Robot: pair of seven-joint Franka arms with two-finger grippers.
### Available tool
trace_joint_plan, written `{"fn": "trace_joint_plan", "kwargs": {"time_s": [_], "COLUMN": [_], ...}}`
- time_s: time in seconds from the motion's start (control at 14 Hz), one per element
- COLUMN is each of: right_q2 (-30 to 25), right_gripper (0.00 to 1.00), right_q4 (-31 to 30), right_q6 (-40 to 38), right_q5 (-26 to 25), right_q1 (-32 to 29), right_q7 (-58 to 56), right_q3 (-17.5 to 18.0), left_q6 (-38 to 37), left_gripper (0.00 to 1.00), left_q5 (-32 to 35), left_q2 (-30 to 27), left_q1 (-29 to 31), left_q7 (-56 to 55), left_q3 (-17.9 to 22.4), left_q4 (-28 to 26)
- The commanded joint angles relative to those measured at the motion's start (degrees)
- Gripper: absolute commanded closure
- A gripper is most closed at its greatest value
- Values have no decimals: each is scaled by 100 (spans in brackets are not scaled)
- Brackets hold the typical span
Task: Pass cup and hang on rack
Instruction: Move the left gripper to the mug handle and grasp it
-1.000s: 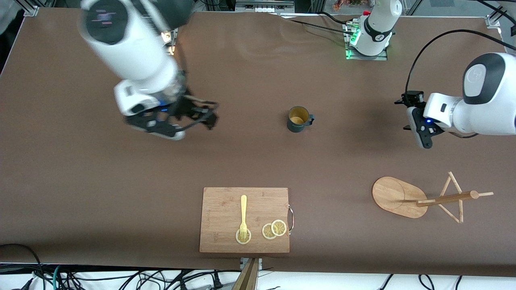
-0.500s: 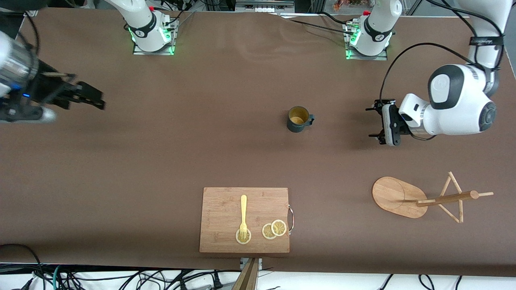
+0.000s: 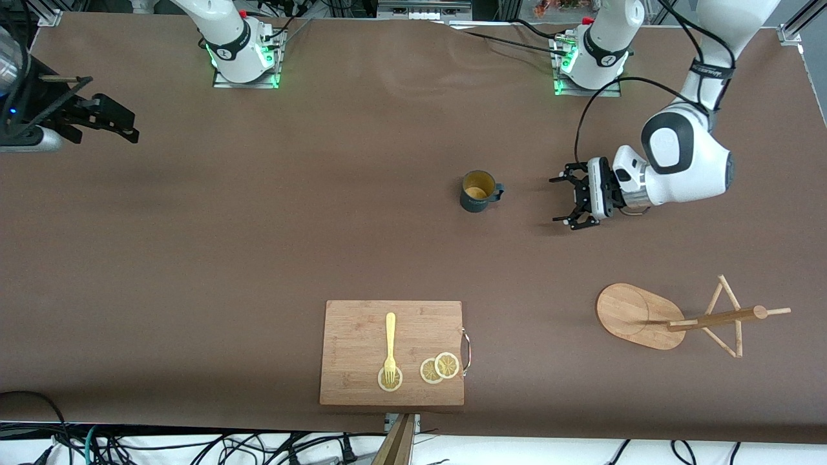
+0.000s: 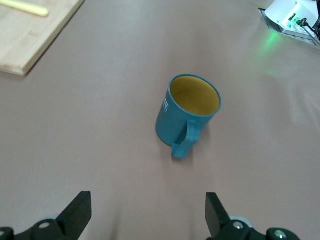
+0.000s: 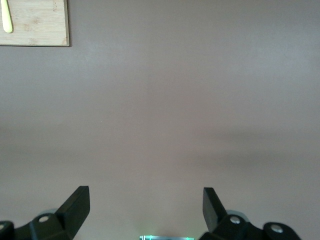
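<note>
Cup (image 3: 479,192) upright on the surface (image 3: 258,245) near its middle in the front view, handle turned toward the left arm's end. Left gripper (image 3: 568,203) just off that handle side, low, jaws spread wide and facing the cup; clearly the nearer arm. Right gripper (image 3: 119,126) well away over the right arm's end, jaws parted, waiting. Rack (image 3: 672,316) standing toward the left arm's end, nearer the camera than the cup; cutting board (image 3: 392,352) nearer still, by the middle.

Left wrist view: cup (image 4: 187,116) dead ahead between the open fingers (image 4: 77,212), handle pointing straight back at the gripper, mouth up. Probably a straight advance needed.

Right wrist view: bare surface (image 5: 160,110) only, fingers (image 5: 75,202) wide apart, board corner (image 5: 35,22) at the edge.
</note>
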Motion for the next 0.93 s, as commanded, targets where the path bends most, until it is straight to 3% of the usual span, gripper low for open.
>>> {"fn": "trace_joint_plan", "kwargs": {"time_s": [0.0,0.21,0.43,0.86], "right_q2": [-77,-68,28,169], "right_gripper": [0,0,0,0], "right_q4": [-85,-68,116,345], "right_q6": [102,93,67,251], "right_q5": [-66,-75,-75,-57], "right_q1": [-185,-185,-203,-211], "right_q7": [-63,-72,-90,7], "right_q3": [137,129,94,85], "left_q6": [173,156,155,173], "left_gripper": [0,0,0,0], "left_q5": [-934,-1832,-2105,-3328], "left_q2": [589,933,1205,1426], "left_q1": [-92,-101,-127,-233], "left_q7": [1390,2639,3010,3732], "left_q3": [-30,-30,-38,-407], "left_q4": [31,-66,-84,-365]}}
